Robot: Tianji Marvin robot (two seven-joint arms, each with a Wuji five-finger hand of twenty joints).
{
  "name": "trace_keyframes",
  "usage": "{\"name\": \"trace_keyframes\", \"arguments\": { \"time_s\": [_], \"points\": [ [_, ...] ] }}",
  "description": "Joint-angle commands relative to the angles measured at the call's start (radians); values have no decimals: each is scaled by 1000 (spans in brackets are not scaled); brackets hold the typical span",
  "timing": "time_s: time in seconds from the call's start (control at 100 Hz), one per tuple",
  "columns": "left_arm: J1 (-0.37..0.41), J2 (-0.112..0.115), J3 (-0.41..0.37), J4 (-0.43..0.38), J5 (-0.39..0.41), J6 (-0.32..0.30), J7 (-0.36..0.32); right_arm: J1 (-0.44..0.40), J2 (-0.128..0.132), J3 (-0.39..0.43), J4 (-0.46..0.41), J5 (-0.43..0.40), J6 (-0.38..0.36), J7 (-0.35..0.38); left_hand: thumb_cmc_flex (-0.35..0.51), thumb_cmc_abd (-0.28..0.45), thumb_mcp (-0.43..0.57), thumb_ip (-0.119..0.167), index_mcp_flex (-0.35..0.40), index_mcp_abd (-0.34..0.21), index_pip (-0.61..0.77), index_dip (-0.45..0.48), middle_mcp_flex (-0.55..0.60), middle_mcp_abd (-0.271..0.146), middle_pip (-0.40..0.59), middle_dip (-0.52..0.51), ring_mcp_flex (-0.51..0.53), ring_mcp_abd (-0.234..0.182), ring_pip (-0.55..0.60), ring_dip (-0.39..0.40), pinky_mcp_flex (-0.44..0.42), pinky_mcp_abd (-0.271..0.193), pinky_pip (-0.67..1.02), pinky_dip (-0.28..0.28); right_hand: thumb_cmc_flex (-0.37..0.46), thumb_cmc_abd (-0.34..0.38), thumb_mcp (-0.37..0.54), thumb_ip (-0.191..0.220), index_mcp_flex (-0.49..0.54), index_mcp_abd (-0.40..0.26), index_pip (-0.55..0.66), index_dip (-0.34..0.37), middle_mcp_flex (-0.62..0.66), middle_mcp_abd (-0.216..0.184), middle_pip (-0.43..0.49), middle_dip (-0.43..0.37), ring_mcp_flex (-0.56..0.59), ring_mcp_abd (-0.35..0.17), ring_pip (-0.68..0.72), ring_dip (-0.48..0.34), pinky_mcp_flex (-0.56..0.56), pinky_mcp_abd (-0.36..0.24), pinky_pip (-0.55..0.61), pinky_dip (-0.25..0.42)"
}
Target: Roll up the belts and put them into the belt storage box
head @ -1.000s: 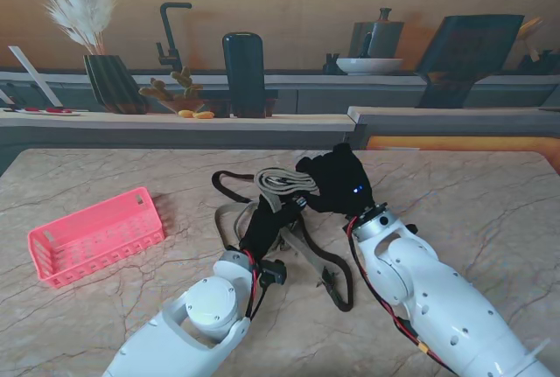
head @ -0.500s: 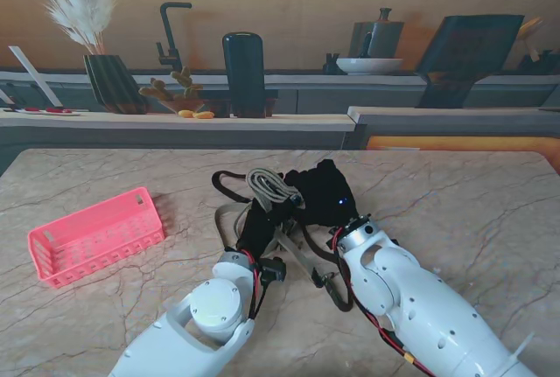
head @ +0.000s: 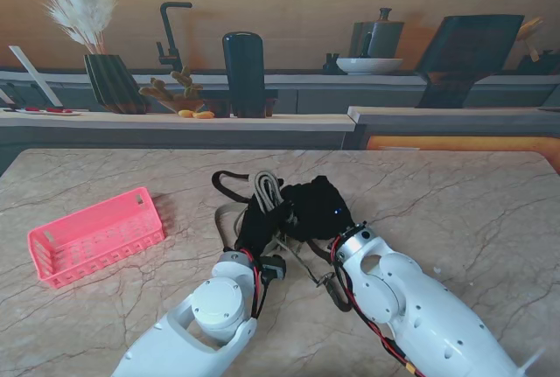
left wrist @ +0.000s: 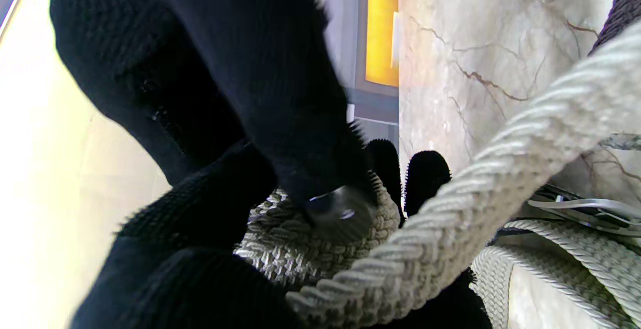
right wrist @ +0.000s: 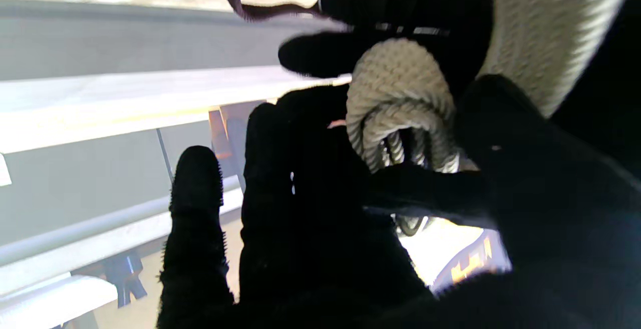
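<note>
So both gloved hands are bunched together mid-table, working one coil. The left hand has its fingers closing around the beige braided belt, and the right hand is pressed in against the same coil from the robot's right, fingers curled over the loops. In the right wrist view you can see the roll wedged between the black fingertips, so I'd call both hands partly open around that belt, not closed on it.

The loose tail of the beige belt trails from the coil back toward me, between the two forearms. A dark brown belt lies tangled just beside the coil on its far-left side, with more strap looping down near the right wrist; it doesn't look rolled at all.

The bit that matters: the pink storage basket sits well apart from the coil, off to the robot's left, its long side running diagonally. The left hand is the nearer one, so my guess is the left arm carries the roll over once the tail is wound in. The roll looks loose enough to spring open if either hand pulls away early.
</note>
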Motion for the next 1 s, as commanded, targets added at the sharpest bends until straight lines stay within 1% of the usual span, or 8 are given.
{"name": "trace_keyframes", "arguments": {
  "time_s": [0.0,0.09,0.17,0.35,0.52,0.66,0.84,0.99],
  "points": [
    [0,-16,0,-31,-16,7,-9,-50,5,4,-55,7,-5,42,149,36,15,-13,79,-34,63,22,124,-47,-15,71,76,-14,46,20,57,2,58,12,-41,38,-5,47,-76,-223,-92,47,-121,5,-68,-6,-48,-6,-50,-21,-39,11,-39,10],
    [2,-14,-3,-37,-29,19,-15,-78,3,34,-75,24,1,41,213,28,2,-17,141,-34,107,47,206,-50,-26,114,145,-6,87,36,115,34,106,14,-43,36,-21,50,-96,-217,-110,50,-144,13,-84,-8,-59,3,-62,-24,-47,12,-49,14],
    [6,-4,-12,-46,-49,35,-52,-110,6,75,-100,6,5,26,223,17,12,-17,184,-34,121,68,232,-33,-21,186,182,10,156,93,145,99,169,24,-48,43,-29,50,-103,-221,-122,51,-153,14,-95,-10,-62,4,-72,-26,-46,9,-55,18],
    [7,39,-38,-62,-68,100,-202,-192,24,209,-175,-82,-64,0,159,4,2,-11,275,-58,159,121,295,-6,10,315,258,19,318,263,184,202,358,96,-36,76,-59,53,-126,-267,-137,69,-169,1,-134,-15,-62,-8,-112,-38,-29,-15,-78,36],
    [-3,69,-53,-59,-57,159,-318,-238,48,321,-232,-193,-157,-1,116,-34,-8,0,305,-57,186,175,320,12,90,377,315,21,419,340,223,239,464,177,17,89,-62,56,-225,-409,-111,100,-214,-20,-193,-29,-56,-27,-191,-72,1,-39,-108,57],
    [-14,95,-61,-58,-62,203,-424,-244,66,375,-262,-254,-237,45,75,-61,15,7,348,-42,199,193,344,34,171,379,381,14,491,358,286,263,538,215,86,87,-42,51,-390,-546,-79,92,-308,-36,-249,-57,-74,-27,-299,-130,13,-57,-133,67],
    [-47,133,-58,-44,-59,234,-591,-215,95,388,-272,-355,-312,106,69,-59,16,14,362,-26,187,187,354,41,211,368,426,3,517,348,340,265,571,206,99,69,-27,44,-544,-574,-95,36,-427,-42,-318,-97,-159,4,-471,-239,-6,-64,-172,64],
    [-72,154,-52,-29,-76,240,-697,-173,118,361,-256,-445,-331,100,72,-60,20,18,365,-17,177,182,352,44,216,365,430,4,519,342,343,267,574,198,78,39,-1,44,-571,-553,-158,-27,-507,-28,-355,-126,-223,12,-534,-292,-34,-69,-210,57]
  ]
}}
